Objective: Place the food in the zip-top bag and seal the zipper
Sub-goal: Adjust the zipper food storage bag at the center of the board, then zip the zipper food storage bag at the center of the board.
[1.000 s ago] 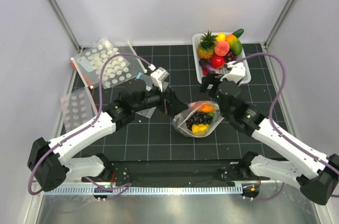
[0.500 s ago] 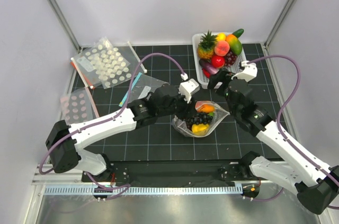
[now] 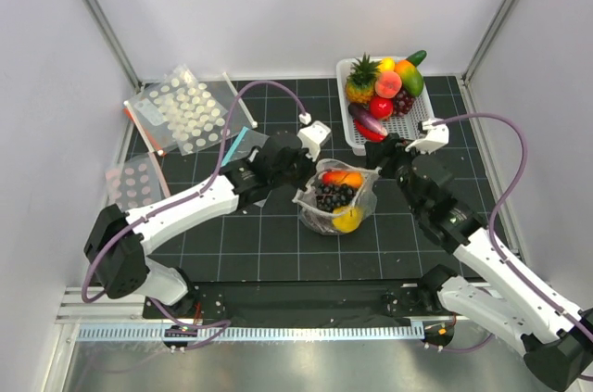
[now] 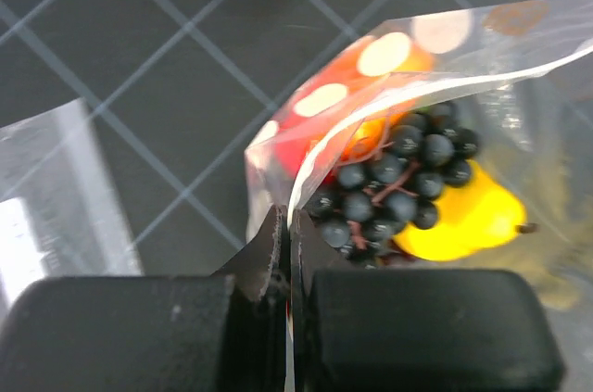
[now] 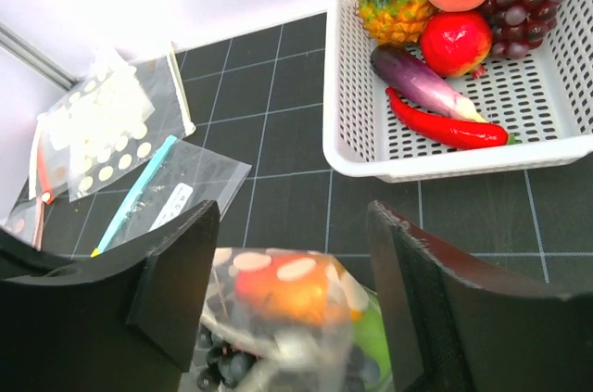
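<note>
Left gripper is clamped on the film at the left corner of the zip-top bag. We read that as holding the mouth up and taut. Right gripper sits over the bag's right corner with its fingers apart, gripping nothing. Food is inside the bag: grapes, 1 yellow piece and 1 orange-red piece. The mouth looks unsealed. We judge the next step is to pinch the right corner and then close the strip. Basket with spare fruit sits behind-right of the bag.
</note>
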Controlling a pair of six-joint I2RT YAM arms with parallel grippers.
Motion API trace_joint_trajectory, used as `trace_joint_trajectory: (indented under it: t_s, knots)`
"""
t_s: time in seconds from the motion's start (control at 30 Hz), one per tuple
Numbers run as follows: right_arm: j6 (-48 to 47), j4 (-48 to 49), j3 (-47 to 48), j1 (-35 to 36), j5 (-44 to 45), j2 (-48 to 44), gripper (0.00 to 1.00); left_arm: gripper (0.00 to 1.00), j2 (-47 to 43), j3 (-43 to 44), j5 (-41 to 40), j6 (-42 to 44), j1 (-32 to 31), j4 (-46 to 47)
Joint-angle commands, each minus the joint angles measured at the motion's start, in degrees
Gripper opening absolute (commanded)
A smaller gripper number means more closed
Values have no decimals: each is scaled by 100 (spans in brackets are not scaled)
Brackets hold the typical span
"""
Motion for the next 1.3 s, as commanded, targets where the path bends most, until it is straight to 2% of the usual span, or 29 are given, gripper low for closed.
trace_joint_trajectory:
  t_s: [0.0,0.07,0.2,0.37,0.67,0.87,0.97,1.0,1.1,1.13,1.2,1.27]
  knots:
    - [-196,473,-82,-25,189,-236,70,0,-211,-309,-493,310,226,296]
    - [-214,517,-204,-25,225,-306,67,0,-273,-617,-573,477,375,621]
    - [-354,1244,-582,-25,-178,-499,63,0,-449,-1039,-679,776,464,1236]
    - [-548,1896,-1163,-42,-538,-500,63,0,-546,-1190,-811,803,481,1544]
    - [-443,3056,-1383,-578,-2559,439,84,0,-581,-1260,-995,803,472,1606]
    - [-310,3610,-1383,-939,-3352,967,86,0,-555,-1243,-1022,803,481,1589]
    - [-311,3821,-1348,-965,-3536,1240,81,0,-581,-1243,-1004,803,473,1589]
    - [-319,3839,-1339,-957,-3563,1284,76,0,-590,-1251,-996,803,472,1589]
    - [-258,3804,-1269,-965,-3589,1346,66,0,-616,-1243,-926,786,481,1589]
    - [-267,3821,-1251,-957,-3677,1328,57,0,-660,-1251,-873,794,481,1589]
    - [-232,3909,-1251,-957,-3817,1302,49,0,-695,-1251,-759,803,473,1580]
    - [-162,3944,-1234,-957,-4010,1250,30,0,-765,-1260,-565,803,473,1580]
